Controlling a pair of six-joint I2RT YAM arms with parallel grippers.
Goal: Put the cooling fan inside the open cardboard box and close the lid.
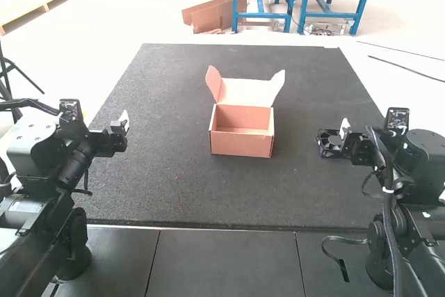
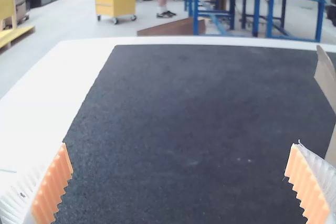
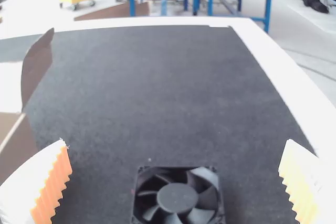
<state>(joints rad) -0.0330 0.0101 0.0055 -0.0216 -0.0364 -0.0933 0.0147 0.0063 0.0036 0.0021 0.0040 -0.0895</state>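
Observation:
A small open cardboard box stands in the middle of the black mat, its lid tipped up at the back. A black cooling fan lies flat on the mat to the box's right. My right gripper is well above the mat, open, and in the right wrist view the fan sits between the white ribbed fingers. My left gripper is open near the mat's left edge, nothing between its orange pads. A box flap shows at that view's edge.
The mat lies on a pale table. The box's side flap shows in the right wrist view. Bare mat stretches between the fan and the box and around the left gripper.

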